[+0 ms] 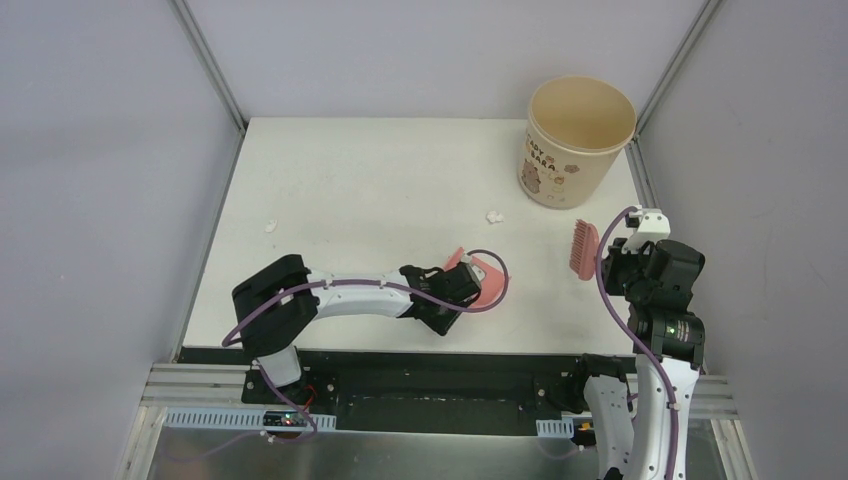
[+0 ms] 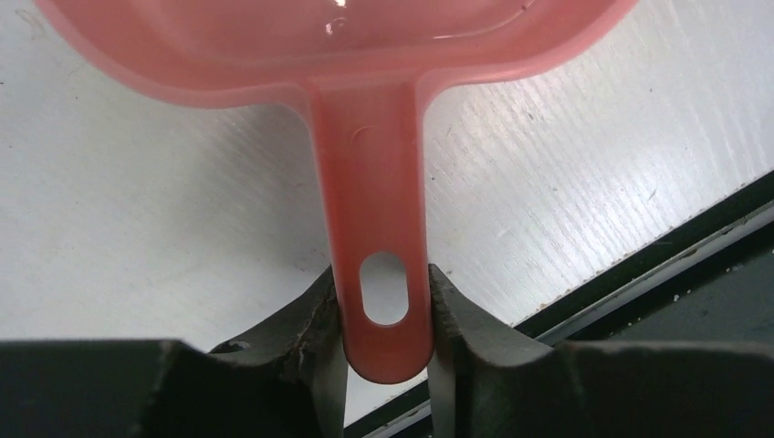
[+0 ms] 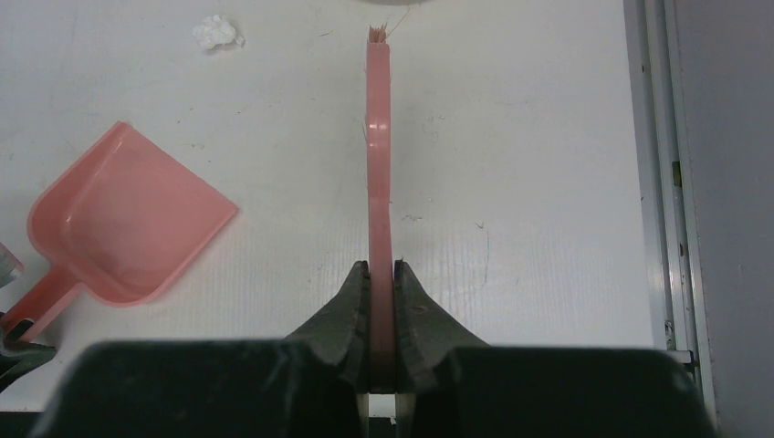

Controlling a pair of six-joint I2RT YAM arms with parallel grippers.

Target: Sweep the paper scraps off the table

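Two white paper scraps lie on the white table [image 1: 380, 170]: one [image 1: 494, 214] mid-table, also in the right wrist view [image 3: 217, 33], and one [image 1: 270, 226] near the left edge. My left gripper [image 1: 455, 282] is shut on the handle of the pink dustpan [image 1: 488, 280], seen close in the left wrist view [image 2: 383, 292], with the pan [image 3: 128, 219] lying on the table near the front edge. My right gripper [image 1: 618, 262] is shut on the handle of the pink brush [image 1: 582, 248], seen edge-on in the right wrist view [image 3: 379, 182], and holds it over the table's right side.
A beige round bucket [image 1: 578, 142] stands at the back right corner, beyond the brush. The table's black front edge [image 1: 400, 352] runs just below the left gripper. Metal frame rails [image 1: 215, 70] and grey walls border the table.
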